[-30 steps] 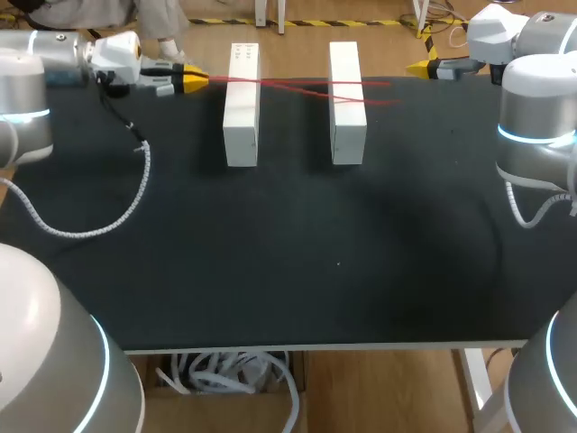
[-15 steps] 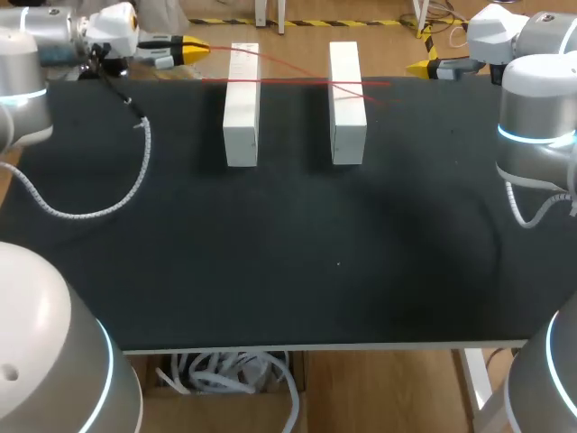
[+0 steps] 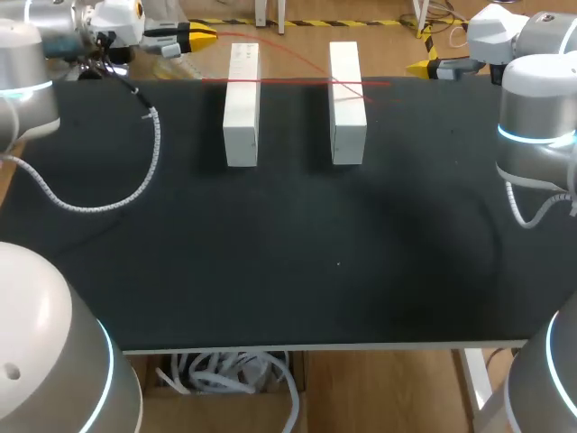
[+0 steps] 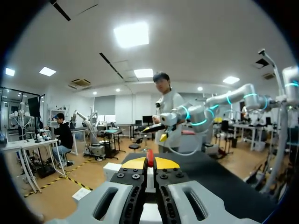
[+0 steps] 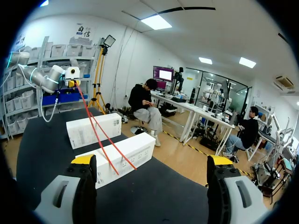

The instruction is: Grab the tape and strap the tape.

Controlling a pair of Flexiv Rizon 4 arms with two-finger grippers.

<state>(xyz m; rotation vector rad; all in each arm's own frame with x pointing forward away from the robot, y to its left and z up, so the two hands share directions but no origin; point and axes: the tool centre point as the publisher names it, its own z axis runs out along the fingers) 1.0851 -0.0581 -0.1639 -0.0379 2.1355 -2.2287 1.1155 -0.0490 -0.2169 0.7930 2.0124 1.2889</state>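
A thin red tape (image 3: 297,81) lies across two white blocks, one on the left (image 3: 242,108) and one on the right (image 3: 347,108), at the table's far side. A second strand rises from the right block to my left gripper (image 3: 200,38), which hangs beyond the far left edge, shut on the tape's end (image 4: 149,157). My right gripper (image 3: 421,67) stands open at the far right edge, with nothing between its fingers (image 5: 84,163). In the right wrist view both strands of tape (image 5: 96,133) run over the blocks (image 5: 124,156) towards the left gripper (image 5: 71,83).
The black table mat (image 3: 297,244) spreads wide in front of the blocks. A coiled white cable (image 3: 135,180) from my left arm loops over the mat's left part. The table's front edge (image 3: 325,345) runs below.
My left gripper has risen and drawn back past the table's far left edge with the tape end, lifting one strand off the left block. The right arm has stayed still.
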